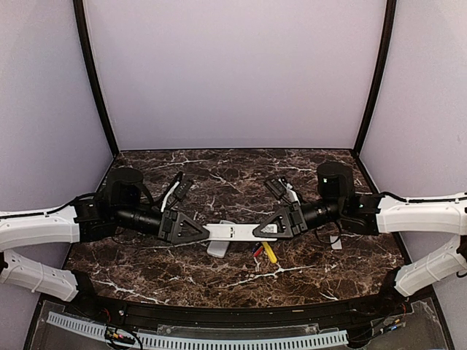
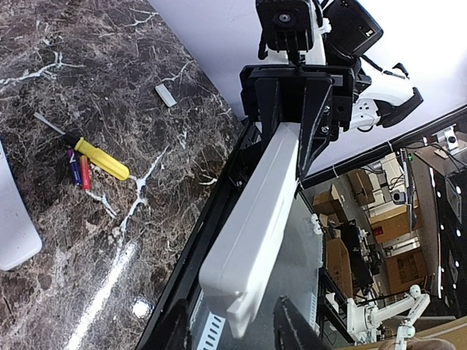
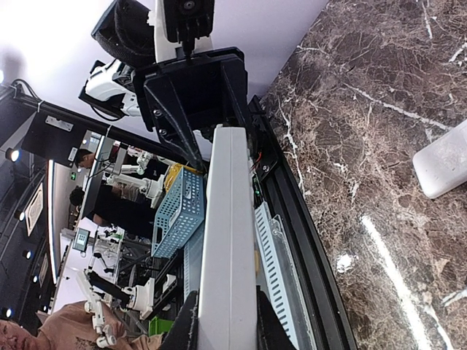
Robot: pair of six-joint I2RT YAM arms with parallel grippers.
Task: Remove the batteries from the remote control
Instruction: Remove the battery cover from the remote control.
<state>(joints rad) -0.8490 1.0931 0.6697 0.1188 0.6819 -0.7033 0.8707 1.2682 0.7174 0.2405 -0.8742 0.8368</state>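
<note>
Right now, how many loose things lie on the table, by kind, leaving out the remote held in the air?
Batteries: 2 (one red, one blue)
Yellow-handled screwdriver: 1
Small white cover: 1
Larger white piece: 1
Total: 5

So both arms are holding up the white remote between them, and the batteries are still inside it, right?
Not quite. Only the right arm holds the white remote up, and the batteries, one red and one blue, already lie on the table beside the yellow screwdriver, as the left wrist view shows.
</note>
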